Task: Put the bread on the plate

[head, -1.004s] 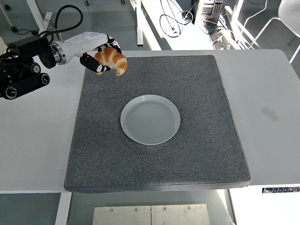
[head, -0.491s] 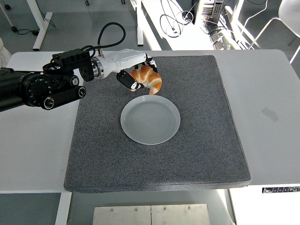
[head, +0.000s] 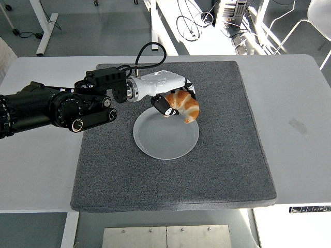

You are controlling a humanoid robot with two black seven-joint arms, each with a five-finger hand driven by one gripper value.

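Observation:
A golden croissant [head: 185, 107] is held in my left hand [head: 174, 101], whose fingers are curled around it. The hand hangs just above the far right rim of the white plate [head: 163, 140], which sits in the middle of the grey mat [head: 222, 155]. The plate holds nothing. My left arm [head: 57, 107] reaches in from the left edge across the mat's far left part. The right arm does not show.
The grey mat covers most of the white table [head: 295, 113]. Beyond the table's far edge are table legs and cables on the floor [head: 194, 23]. A chair [head: 318, 15] stands at the top right.
My left hand has carried the croissant from the mat's far left corner rightward and nearer, ending over the plate's far right rim. The plate has stayed put.

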